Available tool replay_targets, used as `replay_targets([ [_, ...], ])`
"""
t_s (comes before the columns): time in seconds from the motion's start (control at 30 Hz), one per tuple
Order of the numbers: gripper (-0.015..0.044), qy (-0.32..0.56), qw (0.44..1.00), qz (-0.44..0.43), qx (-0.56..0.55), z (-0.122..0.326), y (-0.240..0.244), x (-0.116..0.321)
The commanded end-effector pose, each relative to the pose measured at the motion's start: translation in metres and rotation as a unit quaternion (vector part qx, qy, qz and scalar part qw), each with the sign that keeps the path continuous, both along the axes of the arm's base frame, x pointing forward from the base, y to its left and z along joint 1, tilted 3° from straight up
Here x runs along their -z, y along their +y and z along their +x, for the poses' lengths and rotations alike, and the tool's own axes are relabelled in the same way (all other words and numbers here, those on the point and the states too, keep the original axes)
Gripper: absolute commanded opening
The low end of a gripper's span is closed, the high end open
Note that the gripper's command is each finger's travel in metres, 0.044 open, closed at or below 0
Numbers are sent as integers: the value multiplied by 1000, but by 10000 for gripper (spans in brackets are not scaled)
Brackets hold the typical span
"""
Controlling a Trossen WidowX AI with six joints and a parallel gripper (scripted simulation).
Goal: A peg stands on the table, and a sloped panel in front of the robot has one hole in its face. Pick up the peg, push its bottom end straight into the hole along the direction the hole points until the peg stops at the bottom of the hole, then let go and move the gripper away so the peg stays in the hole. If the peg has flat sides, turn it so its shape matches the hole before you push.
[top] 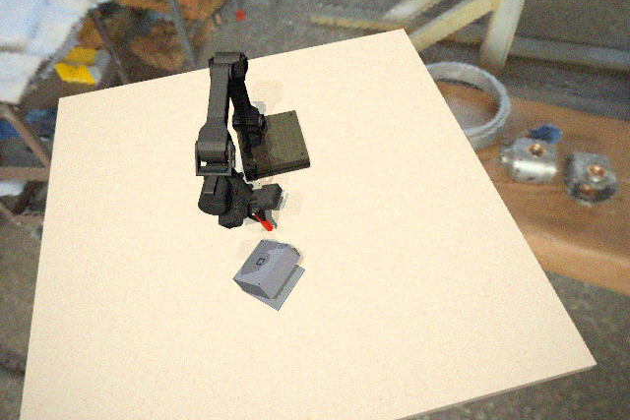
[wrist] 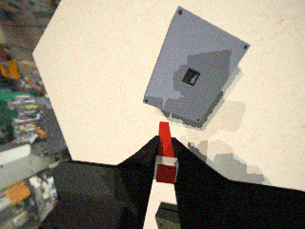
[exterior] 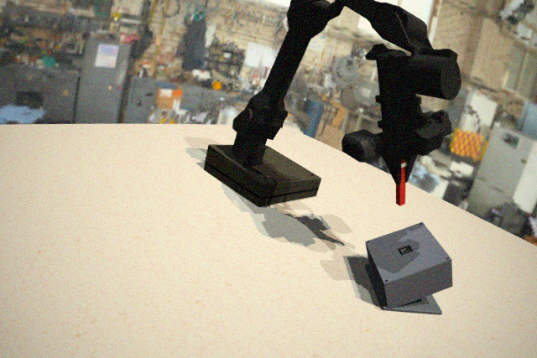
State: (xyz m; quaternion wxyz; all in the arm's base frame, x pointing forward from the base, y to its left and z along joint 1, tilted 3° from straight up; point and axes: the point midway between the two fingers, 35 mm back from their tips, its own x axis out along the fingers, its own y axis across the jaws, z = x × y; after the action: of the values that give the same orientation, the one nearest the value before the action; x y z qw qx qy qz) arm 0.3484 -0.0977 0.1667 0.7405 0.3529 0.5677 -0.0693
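Note:
The red peg [top: 265, 224] [exterior: 400, 194] [wrist: 165, 138] is square in section, with a pale band near its top end. My gripper [exterior: 401, 179] [wrist: 164, 140] is shut on it, and the peg's bottom end sticks out below the fingertips. The peg hangs in the air above and just behind the grey sloped panel [top: 275, 277] [exterior: 416, 273] [wrist: 167, 72], not touching it. The square hole [top: 260, 261] [exterior: 405, 250] [wrist: 192, 76] is in the middle of the panel's face. In the wrist view the hole lies ahead and to the right of the peg's bottom end, and looks rotated. The fingertips are partly hidden in the top view.
The arm's dark base [top: 284, 143] [exterior: 286, 179] stands on the pale table [top: 407, 253] [exterior: 130, 236] behind the panel. The panel's thin foot plate [top: 289, 288] [exterior: 427, 305] lies on the table. Shadows of the arm fall on the panel's face and the table.

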Motion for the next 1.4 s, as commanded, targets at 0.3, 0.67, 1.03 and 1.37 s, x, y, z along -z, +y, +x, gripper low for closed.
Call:
replay_targets([
  [0.3,0,-9,999,21,44,1,-21,-6],
  [0.67,0,-16,996,36,79,0,-39,-10],
  [1.03,0,-24,992,51,114,-2,-58,-15],
  [1.37,0,-27,989,58,130,1,-64,-10],
])
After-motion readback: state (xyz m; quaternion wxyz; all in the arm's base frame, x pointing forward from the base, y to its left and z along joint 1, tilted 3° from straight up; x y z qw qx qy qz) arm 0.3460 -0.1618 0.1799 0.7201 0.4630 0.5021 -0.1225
